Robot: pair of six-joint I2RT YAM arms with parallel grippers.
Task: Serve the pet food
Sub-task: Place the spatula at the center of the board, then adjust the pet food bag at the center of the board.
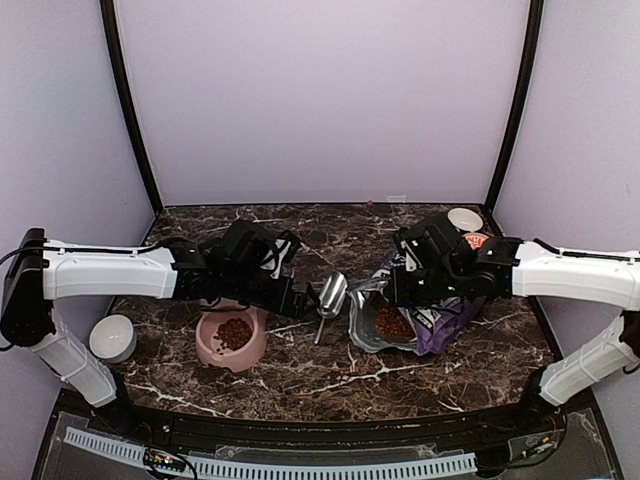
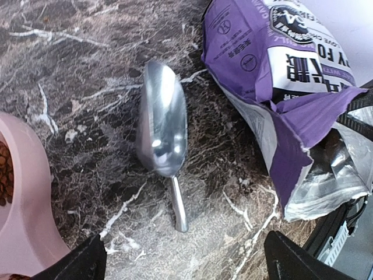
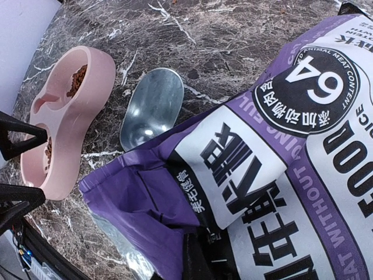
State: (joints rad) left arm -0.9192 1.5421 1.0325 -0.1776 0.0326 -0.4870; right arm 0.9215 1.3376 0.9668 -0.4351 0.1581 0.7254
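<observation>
Silvery metal is what matters just now: the scoop (image 2: 162, 125) lies flat on the dark marble table (image 1: 300, 375), hollow side up, and I will place everything else from it. Its long axis runs from the far side of the table toward the near edge, with the thin handle at the near end. The left gripper (image 2: 185, 245) hangs just to the left of the scoop and low over the table, its fingers spread wide with nothing between them. From its own camera the handle's tip points almost straight into that gap, so this arm is plainly the nearer one, and I judge it need only drop down and forward along the handle's line to take hold. Left of the scoop, past that gripper, sits the pink double bowl (image 1: 204, 350), with some pet food (image 1: 233, 333) already in both compartments. More of the same reddish-brown kibble shows inside the mouth of the purple-and-white bag (image 1: 440, 322), which lies just right of the scoop with its opening turned toward it. The right gripper (image 1: 405, 285) is over the bag, on the scoop's right, fingers pinched together on the bag's torn rim, seemingly propping the mouth open.
</observation>
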